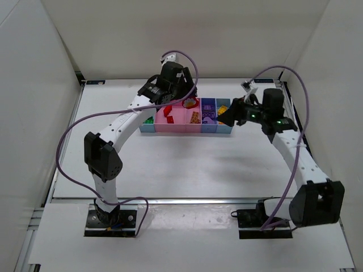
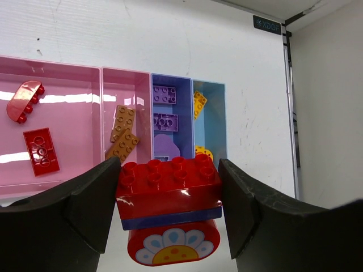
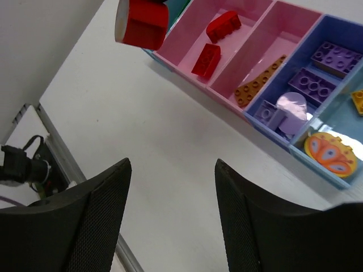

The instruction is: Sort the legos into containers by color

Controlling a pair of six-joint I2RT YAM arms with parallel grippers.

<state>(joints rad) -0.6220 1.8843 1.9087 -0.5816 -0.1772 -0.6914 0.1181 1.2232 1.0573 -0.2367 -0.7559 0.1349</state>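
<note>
red lego (image 2: 168,181) in left gripper (image 2: 170,195), above rims of containers (image 2: 101,107)

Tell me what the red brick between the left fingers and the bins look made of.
Red brick: hard glossy plastic, by its moulded studs and sharp white highlights. Bins: thin smooth plastic, probably slightly translucent; glare streaks cross the pink floors.

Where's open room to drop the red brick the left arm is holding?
Wide pink bin: bare floor between its two red bricks and the narrow pink bin. Table in front of the row: bare. Darker blue bin: crowded with purple pieces.
</note>
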